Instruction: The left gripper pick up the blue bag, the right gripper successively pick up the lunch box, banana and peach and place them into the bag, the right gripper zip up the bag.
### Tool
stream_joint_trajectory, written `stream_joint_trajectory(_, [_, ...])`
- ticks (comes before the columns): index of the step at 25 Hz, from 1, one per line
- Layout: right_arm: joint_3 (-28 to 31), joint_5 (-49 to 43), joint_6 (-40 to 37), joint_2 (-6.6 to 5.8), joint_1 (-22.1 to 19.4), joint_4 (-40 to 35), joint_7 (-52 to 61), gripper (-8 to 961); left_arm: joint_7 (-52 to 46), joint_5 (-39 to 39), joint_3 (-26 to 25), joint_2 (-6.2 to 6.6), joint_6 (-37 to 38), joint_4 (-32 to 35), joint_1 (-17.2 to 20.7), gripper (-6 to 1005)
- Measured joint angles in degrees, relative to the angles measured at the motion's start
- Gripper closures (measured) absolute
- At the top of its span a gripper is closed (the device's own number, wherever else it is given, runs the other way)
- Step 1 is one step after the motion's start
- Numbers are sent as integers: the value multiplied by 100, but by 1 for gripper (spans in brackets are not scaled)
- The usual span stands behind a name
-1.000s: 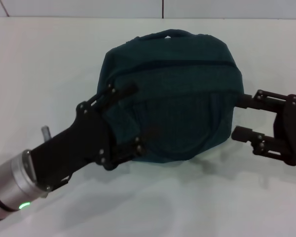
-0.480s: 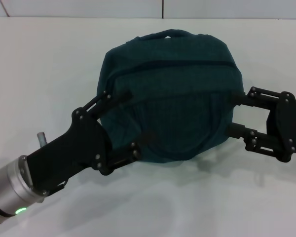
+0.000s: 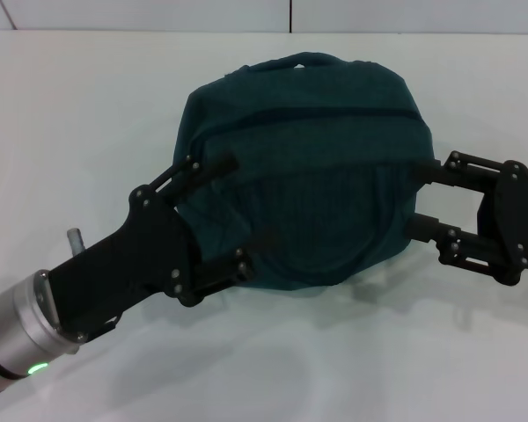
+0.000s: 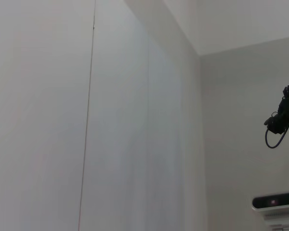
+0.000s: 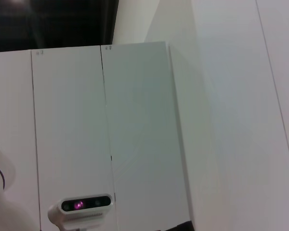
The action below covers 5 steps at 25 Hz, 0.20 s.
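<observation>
Blue bag (image 3: 304,167) lying zipped mid-worktop (image 3: 70,123). Left claw (image 3: 233,215) spreading wide against bag's near-left side, gripping nothing. Right claw (image 3: 418,198) gaping at its right edge, holding nothing.

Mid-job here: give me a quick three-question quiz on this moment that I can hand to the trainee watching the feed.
1. True or false: the bag lies on the table with its long zipper shut.
2. Which tool is at the bag's right edge?
A. left tool
B. right tool
3. Fill in: the lunch box, banana and peach are ____ on the table in the head view.

Key
1. True.
2. B; its open fingers reach the bag's side, while the left tool's open fingers straddle the opposite side.
3. Nowhere visible.
</observation>
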Motion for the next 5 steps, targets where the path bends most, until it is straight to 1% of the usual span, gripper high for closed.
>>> stream_joint_trajectory(5, [32, -15, 6, -3, -1, -1, 0, 353, -3, 7, 22, 13, -4, 0, -7, 152])
